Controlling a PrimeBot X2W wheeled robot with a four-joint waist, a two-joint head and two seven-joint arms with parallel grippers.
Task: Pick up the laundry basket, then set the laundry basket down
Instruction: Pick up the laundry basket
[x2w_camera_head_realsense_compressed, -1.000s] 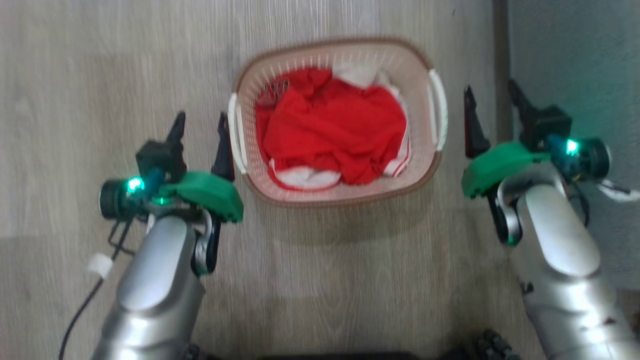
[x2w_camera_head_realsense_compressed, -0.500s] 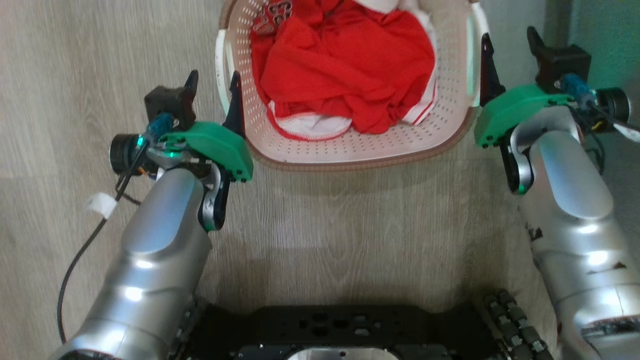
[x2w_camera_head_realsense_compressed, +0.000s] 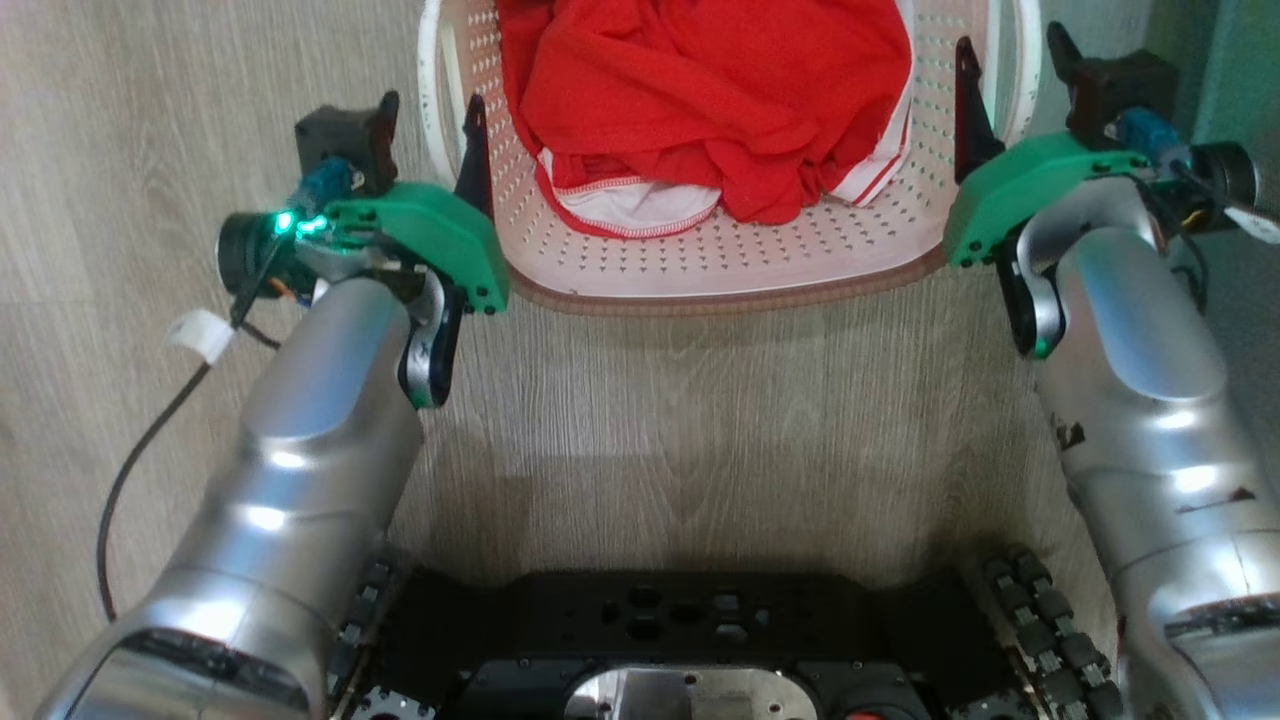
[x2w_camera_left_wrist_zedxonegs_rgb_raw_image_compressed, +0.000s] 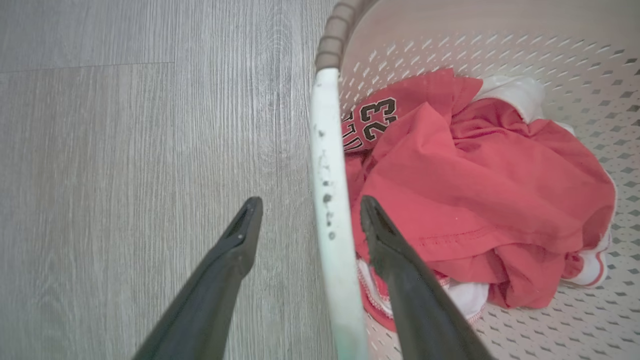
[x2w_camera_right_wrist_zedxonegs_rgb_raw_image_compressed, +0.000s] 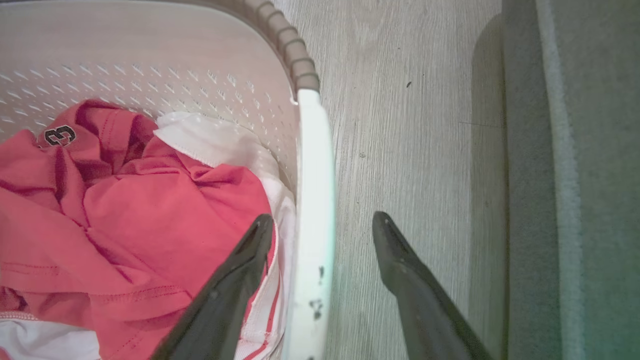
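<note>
Evenly, the side handles (x2w_camera_left_wrist_zedxonegs_rgb_raw_image_compressed: 327, 165) of the laundry basket (x2w_camera_head_realsense_compressed: 720, 260) are straddled by left tool (x2w_camera_left_wrist_zedxonegs_rgb_raw_image_compressed: 310, 200) and right tool (x2w_camera_right_wrist_zedxonegs_rgb_raw_image_compressed: 322, 216) (both released, gripping nothing).

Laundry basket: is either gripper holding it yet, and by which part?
Nothing held: the left gripper straddles the left handle of the laundry basket, the right gripper straddles the right handle; both open, not clamped.

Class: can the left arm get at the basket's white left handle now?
Probably yes: the open fingers of the left gripper straddle the white handle of the laundry basket, one outside, one inside; nothing blocks them.
</note>
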